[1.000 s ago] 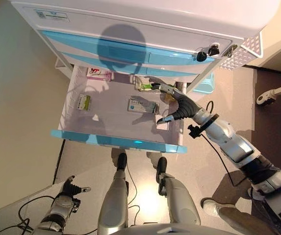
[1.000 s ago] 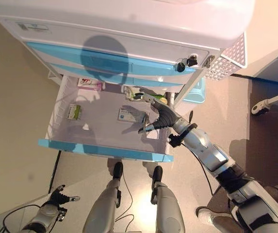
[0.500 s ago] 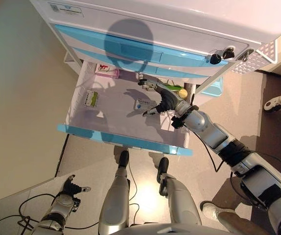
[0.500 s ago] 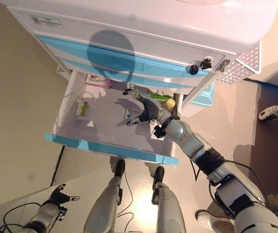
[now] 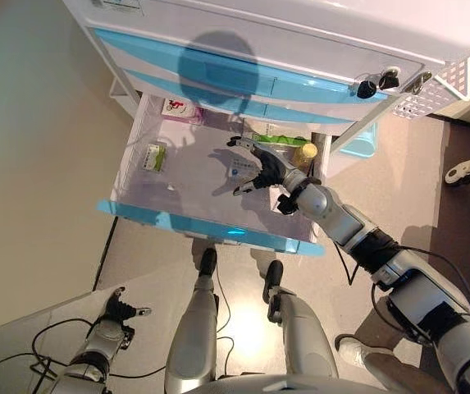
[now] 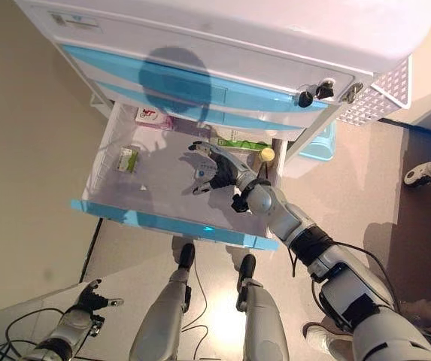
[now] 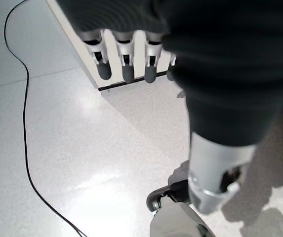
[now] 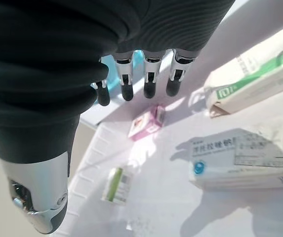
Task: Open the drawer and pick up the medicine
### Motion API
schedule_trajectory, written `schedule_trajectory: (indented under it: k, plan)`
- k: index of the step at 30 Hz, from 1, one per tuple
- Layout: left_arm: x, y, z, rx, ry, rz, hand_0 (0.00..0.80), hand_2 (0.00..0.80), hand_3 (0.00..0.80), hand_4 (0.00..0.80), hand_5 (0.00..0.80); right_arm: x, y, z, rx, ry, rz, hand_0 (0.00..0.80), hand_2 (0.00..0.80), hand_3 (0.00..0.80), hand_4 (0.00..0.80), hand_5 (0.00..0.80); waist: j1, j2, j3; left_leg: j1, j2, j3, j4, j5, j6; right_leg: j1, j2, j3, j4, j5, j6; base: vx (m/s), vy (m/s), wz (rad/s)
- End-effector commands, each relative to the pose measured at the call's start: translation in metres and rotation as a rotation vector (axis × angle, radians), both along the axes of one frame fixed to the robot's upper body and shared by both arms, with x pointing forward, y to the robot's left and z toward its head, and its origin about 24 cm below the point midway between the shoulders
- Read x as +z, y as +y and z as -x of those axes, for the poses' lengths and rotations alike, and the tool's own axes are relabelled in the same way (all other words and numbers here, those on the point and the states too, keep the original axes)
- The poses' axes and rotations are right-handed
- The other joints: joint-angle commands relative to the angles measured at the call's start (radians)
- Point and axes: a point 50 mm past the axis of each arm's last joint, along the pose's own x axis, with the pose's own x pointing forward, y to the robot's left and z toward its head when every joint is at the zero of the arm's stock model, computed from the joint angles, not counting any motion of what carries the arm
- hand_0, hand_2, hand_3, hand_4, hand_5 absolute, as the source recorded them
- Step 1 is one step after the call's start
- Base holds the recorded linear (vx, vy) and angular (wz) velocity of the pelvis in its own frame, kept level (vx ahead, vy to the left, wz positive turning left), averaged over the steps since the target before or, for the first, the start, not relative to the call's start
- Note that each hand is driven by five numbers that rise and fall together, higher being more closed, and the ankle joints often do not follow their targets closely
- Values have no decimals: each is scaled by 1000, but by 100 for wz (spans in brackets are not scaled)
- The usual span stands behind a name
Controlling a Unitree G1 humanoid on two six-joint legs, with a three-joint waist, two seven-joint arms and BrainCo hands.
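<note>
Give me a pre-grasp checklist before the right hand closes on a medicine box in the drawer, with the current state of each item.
1. Drawer pulled out far enough to reach inside: ok.
2. Right hand over the white and blue box: ok, it hovers above the box.
3. Right hand ready to grasp: ok, fingers straight, nothing held.
4. Box free of neighbours: ok, the green and white box lies apart from it.
5. Contact with the box: none yet, the hand is still above it.
6. Left hand out of the way: ok, low beside the robot, empty.
</note>
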Motion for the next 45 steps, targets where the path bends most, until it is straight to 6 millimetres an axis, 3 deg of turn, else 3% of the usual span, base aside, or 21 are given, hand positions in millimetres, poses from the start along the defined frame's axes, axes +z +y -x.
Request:
schedule_trajectory:
  k: [1, 8, 15, 32, 45]
  plan:
    - [4, 18, 10, -1, 48, -87, 0, 0, 0, 0, 0, 9, 16, 0, 33, -55, 4, 0, 0, 0, 0, 0, 20, -26, -5, -45, -72, 3, 92, -80, 65, -2, -21, 21, -38, 48, 53, 0, 0, 0]
    - [4, 20, 12, -13, 63, -100, 0, 0, 0, 0, 0, -6, 11, -11, -48, -47, 113, 0, 0, 0, 0, 0, 23, -23, -9, -34, -71, -2, 79, -75, 65, 3, -21, 18, -42, 51, 53, 0, 0, 0]
    - [3, 20, 11, -11, 63, -101, 0, 0, 0, 0, 0, -7, 9, -20, -122, -61, 155, 0, 0, 0, 0, 0, 25, -20, -9, -28, -71, -4, 75, -73, 66, 8, -23, 18, -45, 52, 53, 0, 0, 0]
    - [2, 14, 8, -13, 59, -98, 0, 0, 0, 0, 0, 13, 7, -38, -221, -151, 238, 0, 0, 0, 0, 0, 33, -10, -3, -24, -73, -5, 69, -72, 68, 10, -24, 19, -43, 52, 54, 0, 0, 0]
    - [2, 8, 0, -38, 53, -95, 0, 0, 0, 0, 0, 9, -19, -57, -373, -121, 382, 0, 0, 0, 0, 0, 46, -1, 9, -29, -75, -10, 63, -64, 64, 11, -24, 12, -51, 57, 55, 3, -2, 1]
